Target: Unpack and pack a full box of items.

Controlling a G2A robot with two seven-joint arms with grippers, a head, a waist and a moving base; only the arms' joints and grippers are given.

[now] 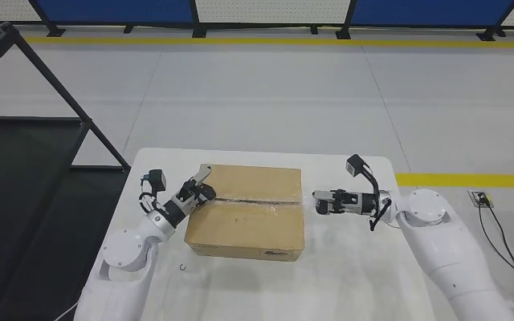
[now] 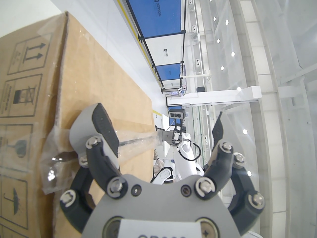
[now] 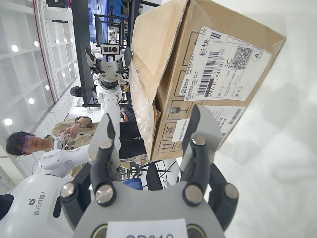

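Observation:
A closed brown cardboard box (image 1: pixel 245 213) lies in the middle of the white table (image 1: pixel 345 273), with clear tape (image 2: pixel 138 142) along its top seam. My left gripper (image 1: pixel 202 183) is at the box's left end and stands open. In the left wrist view (image 2: pixel 158 113) one finger pad (image 2: pixel 104 127) rests on the box's top edge (image 2: pixel 99 80) by the tape's crumpled end, while the other is in free air. My right gripper (image 1: pixel 317 202) hovers just off the right end, open (image 3: pixel 152 117), its fingers either side of the box's upper edge (image 3: pixel 158 45) without touching.
A small dark ring-like bit (image 1: pixel 184 267) lies on the table in front of the box's left corner. A black metal frame (image 1: pixel 48 88) stands beside the table on the left. Bare tabletop stretches in front of the box and to its right.

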